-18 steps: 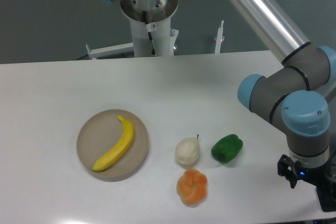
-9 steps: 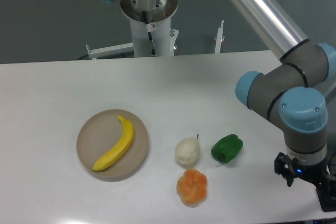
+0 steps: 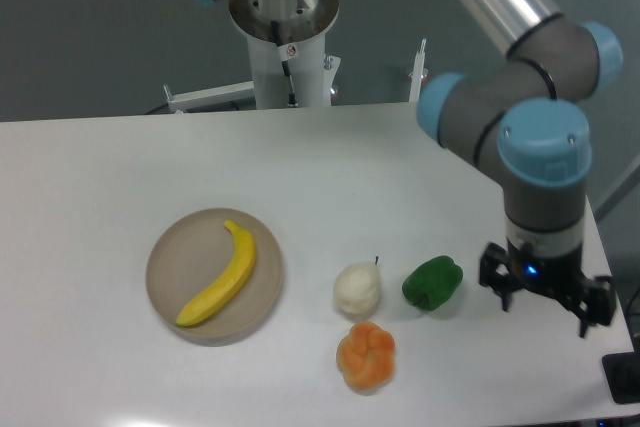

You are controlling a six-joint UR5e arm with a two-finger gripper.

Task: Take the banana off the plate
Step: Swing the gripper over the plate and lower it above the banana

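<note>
The gripper [image 3: 546,297] hangs well above the right end of the white table [image 3: 120,167], at the end of the grey-and-blue arm [image 3: 535,137]. From where I stand only its dark base and two stubby prongs show beneath the wrist — the jaws stand wide open, and nothing is between them.

The banana [image 3: 220,275] is well away from the jaws, far off to their left side in the picture. It lies diagonally across the plate [image 3: 170,247], one tip near the plate's upper middle and the other down toward its lower-left rim, resting flat and wholly inside the rim.

Between the jaws and the plate sit three other pieces — the green pepper [image 3: 432,283] is closest, just beside the gripper, apart from it. Next to the pepper, farther from the jaws, stands a pale pear-shaped fruit [image 3: 357,288] with a thin stem, and the orange lobed fruit [image 3: 366,355] lies just below that, nearly touching it.
</note>
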